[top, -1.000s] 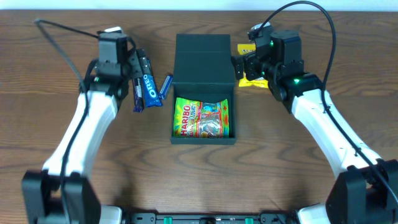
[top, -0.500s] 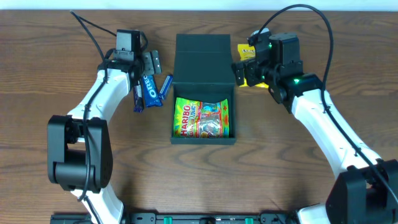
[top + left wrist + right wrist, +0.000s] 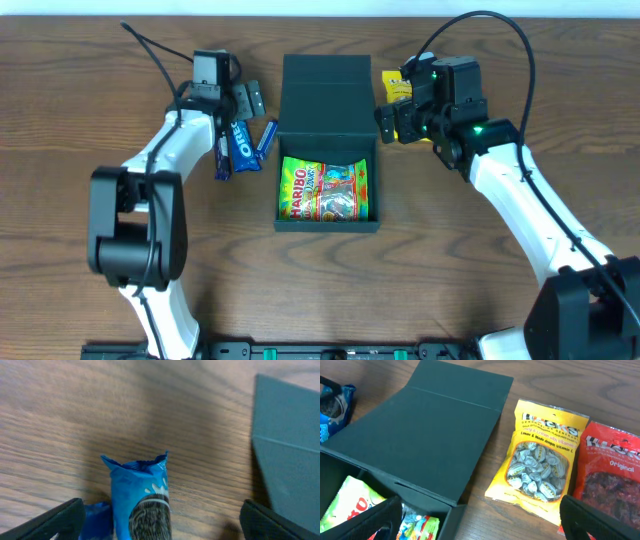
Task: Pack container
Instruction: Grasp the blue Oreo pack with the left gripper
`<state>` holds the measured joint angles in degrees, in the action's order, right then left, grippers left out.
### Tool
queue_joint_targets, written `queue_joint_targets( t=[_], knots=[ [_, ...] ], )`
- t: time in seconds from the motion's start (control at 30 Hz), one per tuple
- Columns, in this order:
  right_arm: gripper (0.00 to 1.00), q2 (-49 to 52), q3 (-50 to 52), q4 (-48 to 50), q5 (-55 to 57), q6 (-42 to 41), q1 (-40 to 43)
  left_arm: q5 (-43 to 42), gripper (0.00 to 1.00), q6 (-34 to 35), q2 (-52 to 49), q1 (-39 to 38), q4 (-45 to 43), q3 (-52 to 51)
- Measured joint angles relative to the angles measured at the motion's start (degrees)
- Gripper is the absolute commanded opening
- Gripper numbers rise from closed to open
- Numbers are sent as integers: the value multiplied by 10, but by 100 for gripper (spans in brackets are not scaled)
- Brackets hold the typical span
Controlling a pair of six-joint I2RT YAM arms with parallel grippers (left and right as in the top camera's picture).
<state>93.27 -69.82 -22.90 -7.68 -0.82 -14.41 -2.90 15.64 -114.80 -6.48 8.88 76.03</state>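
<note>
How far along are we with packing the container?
Done: the Haribo bag lies in the open container. In hand: nothing. The left pincer hangs open over the Oreo packs, and the right pincer is open near the yellow bag. Left: the Oreo packs, the yellow bag and the red bag lie outside it, and the lid is not yet closed.

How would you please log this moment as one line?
box open, gummy bag inside | left pincer open by cookie pack | right pincer open near yellow bag

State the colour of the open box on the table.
Dark teal-green box; the overhead view shows it best.
</note>
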Motion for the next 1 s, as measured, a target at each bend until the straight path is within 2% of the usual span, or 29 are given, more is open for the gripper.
queue_joint_targets(
  t=[0.3,0.5,0.57,0.67,0.77,0.93,1.0],
  knots=[
    [99,0,0,-1,0,0,0,-1,75,15,-32,0,-35,0],
    [99,0,0,-2,0,0,0,1,68,16,-59,0,-37,0],
    [99,0,0,-2,0,0,0,9,61,17,-61,0,-39,0],
    [99,0,0,-3,0,0,0,29,41,16,-61,0,-32,1],
    [99,0,0,-4,0,0,0,36,33,20,-61,0,-31,1],
    [99,0,0,-4,1,0,0,40,27,24,-61,0,-31,2],
    [99,0,0,-4,11,-1,0,40,21,24,-61,0,-31,2]
  ],
)
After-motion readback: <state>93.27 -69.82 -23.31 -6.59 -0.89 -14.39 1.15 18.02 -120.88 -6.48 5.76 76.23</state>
